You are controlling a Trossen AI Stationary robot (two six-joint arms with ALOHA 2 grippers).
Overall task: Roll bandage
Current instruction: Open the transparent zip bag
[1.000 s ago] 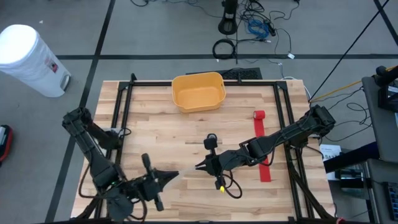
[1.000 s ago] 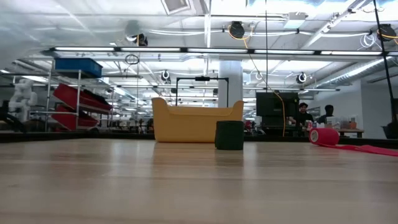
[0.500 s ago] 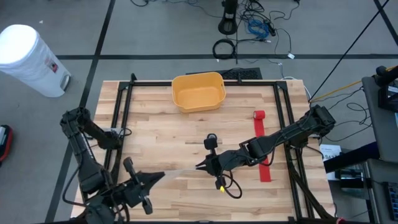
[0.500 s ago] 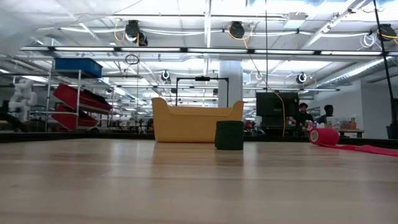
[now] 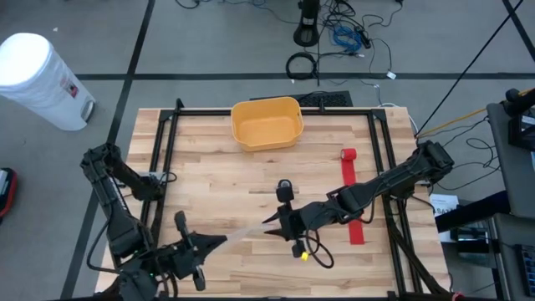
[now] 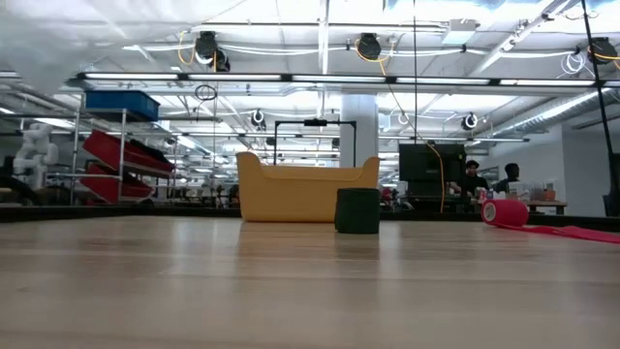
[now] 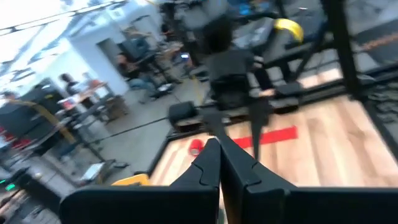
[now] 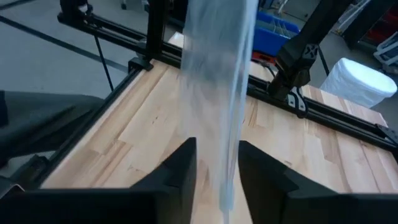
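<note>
Wooden table (image 5: 209, 184): bears everything listed; yellow bin (image 5: 266, 104) at its far edge.
Red bandage (image 5: 348, 171): lies flat on my right side, partly wound at its far end, and is crossed by my right arm.
Pale gauze strip (image 5: 247, 231): hangs taut above the near middle of the table, between my two grippers.
Right gripper (image 5: 272, 224): fingers apart, the strip passing between them (not pinched).
Left gripper (image 5: 219, 240): fingers pressed together, apparently clamped on the strip's end.
Dark cylinder (image 5: 285, 187): stands upright just beyond my right gripper.
Handling: I judge the gauze very light, limp and prone to twisting. It is best held at the ends, across its full width, under light tension.
Hidden: the left wrist view does not show the gauze at my fingertips. The low view shows neither gripper.
</note>
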